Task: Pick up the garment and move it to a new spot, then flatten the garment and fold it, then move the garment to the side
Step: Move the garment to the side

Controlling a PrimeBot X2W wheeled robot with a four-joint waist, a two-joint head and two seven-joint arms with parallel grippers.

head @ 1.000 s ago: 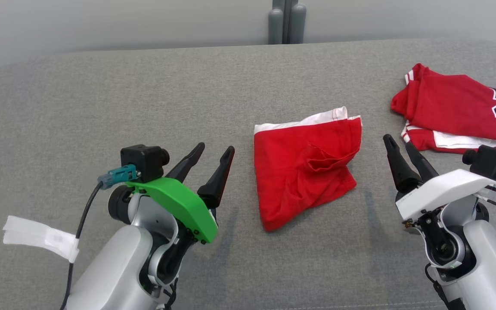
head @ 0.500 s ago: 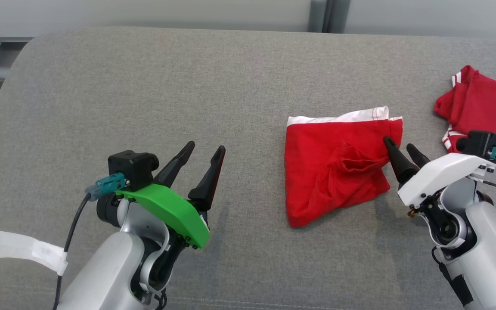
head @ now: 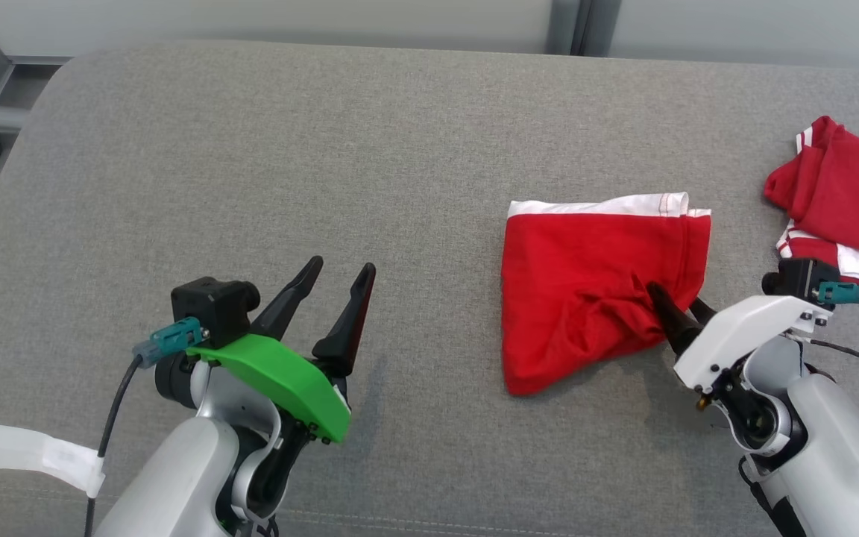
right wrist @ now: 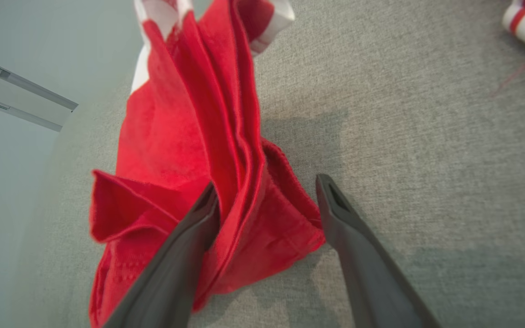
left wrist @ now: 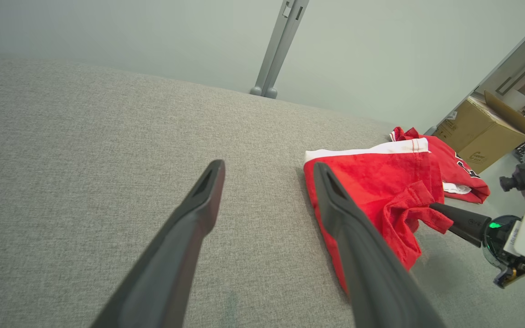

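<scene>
The right hand (right wrist: 268, 184), released, straddles an edge fold of the red garment (head: 579, 283); the left hand (head: 341, 265), also released, hovers well apart.

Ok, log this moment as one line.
step: pick up | right gripper: open around a fold of red garment | left gripper: open, clear of it | other shirt: far right

A wide grey fabric-covered surface (head: 250, 149) with a rounded far left corner. A red garment (head: 579, 283) with a white band along its far edge lies crumpled right of centre. A second red garment (head: 847, 201) with white stripes lies near the right edge, apart from it.
</scene>
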